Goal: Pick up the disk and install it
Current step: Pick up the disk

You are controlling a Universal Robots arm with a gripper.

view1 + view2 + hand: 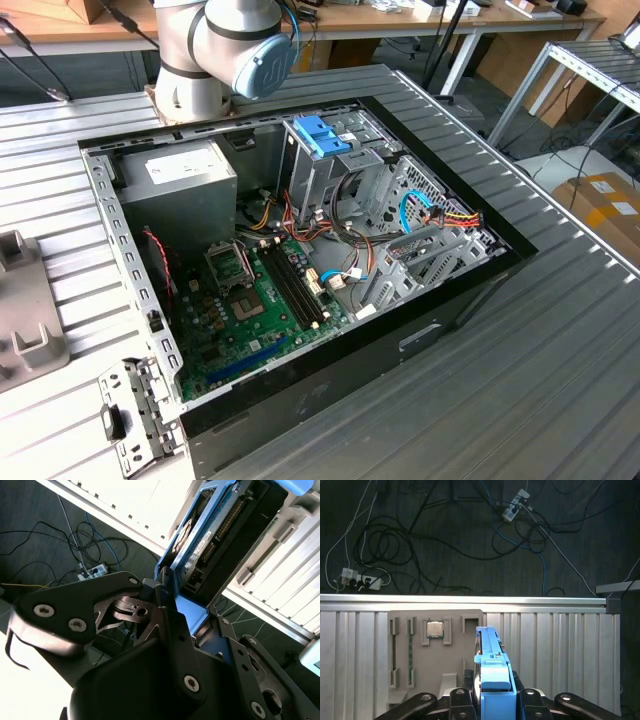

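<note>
In both wrist views my gripper (493,692) is shut on the disk (491,660), a flat drive in a light-blue carrier frame. The first wrist view shows it edge-on between the dark fingers, lifted above the ribbed metal table (560,645). The second wrist view shows its grey metal face and connector edge (210,530), with the gripper (182,612) clamped on the blue frame. The open computer case (300,260) lies on the table in the exterior view. Its upright metal drive cage (320,180) carries a fixed blue bracket (322,135).
A grey fixture plate (435,650) holding a processor chip (435,629) and a memory stick (410,650) lies on the table beyond the disk. Cables and power strips (360,577) lie on the dark floor past the table's edge. The arm's base (215,50) stands behind the case.
</note>
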